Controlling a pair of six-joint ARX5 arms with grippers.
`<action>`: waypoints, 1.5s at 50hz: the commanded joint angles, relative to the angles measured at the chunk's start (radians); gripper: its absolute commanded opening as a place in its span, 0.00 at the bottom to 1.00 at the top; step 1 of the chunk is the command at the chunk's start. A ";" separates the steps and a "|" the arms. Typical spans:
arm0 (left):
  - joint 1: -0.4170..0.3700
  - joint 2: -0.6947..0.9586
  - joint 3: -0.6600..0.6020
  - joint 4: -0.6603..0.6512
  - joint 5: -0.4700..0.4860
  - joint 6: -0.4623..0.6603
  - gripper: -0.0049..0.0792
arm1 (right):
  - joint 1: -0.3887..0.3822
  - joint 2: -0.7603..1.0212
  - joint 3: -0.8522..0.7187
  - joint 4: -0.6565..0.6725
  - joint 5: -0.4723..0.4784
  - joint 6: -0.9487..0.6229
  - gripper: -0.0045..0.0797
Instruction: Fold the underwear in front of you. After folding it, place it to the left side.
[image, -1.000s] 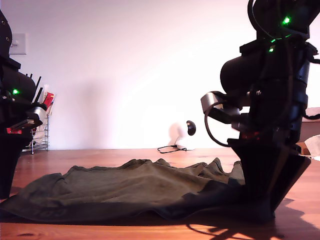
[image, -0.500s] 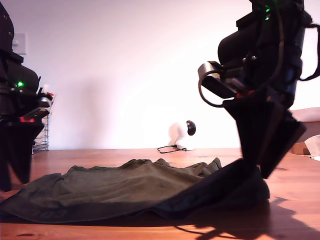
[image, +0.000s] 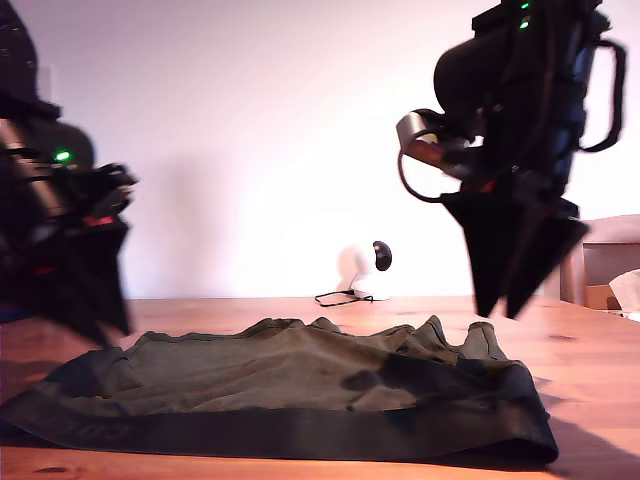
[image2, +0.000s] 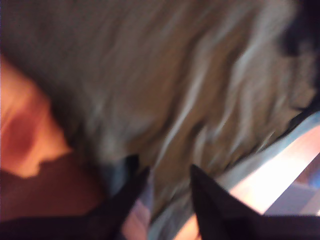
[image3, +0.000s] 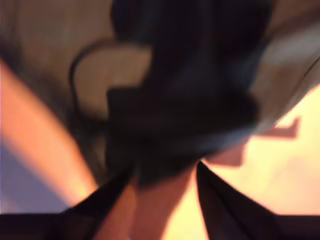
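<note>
Exterior view shows the dark olive-green cloth underwear (image: 290, 395) lying flat, both grippers apart-fingered and empty above it, so a re-grasp could bunch its wide darker waistband (image: 300, 435).

Both wrist views heavily motion-blurred: underwear (image2: 190, 85) reads only as smeared folds, cloth detail lost. In the exterior view, the arm at that view's left (image: 70, 240) is blurred and cut by the frame edge. Which arm is first or second: not determinable.
</note>
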 joint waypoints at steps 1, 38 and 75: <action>-0.021 0.002 0.006 0.026 0.023 -0.001 0.15 | -0.003 -0.006 0.020 0.041 0.010 0.003 0.23; -0.164 0.070 0.006 0.251 -0.050 -0.048 0.03 | -0.083 -0.003 0.020 0.413 0.103 0.007 0.04; -0.189 0.122 0.006 0.116 -0.092 -0.082 0.03 | -0.101 0.176 0.020 0.338 -0.229 -0.053 0.04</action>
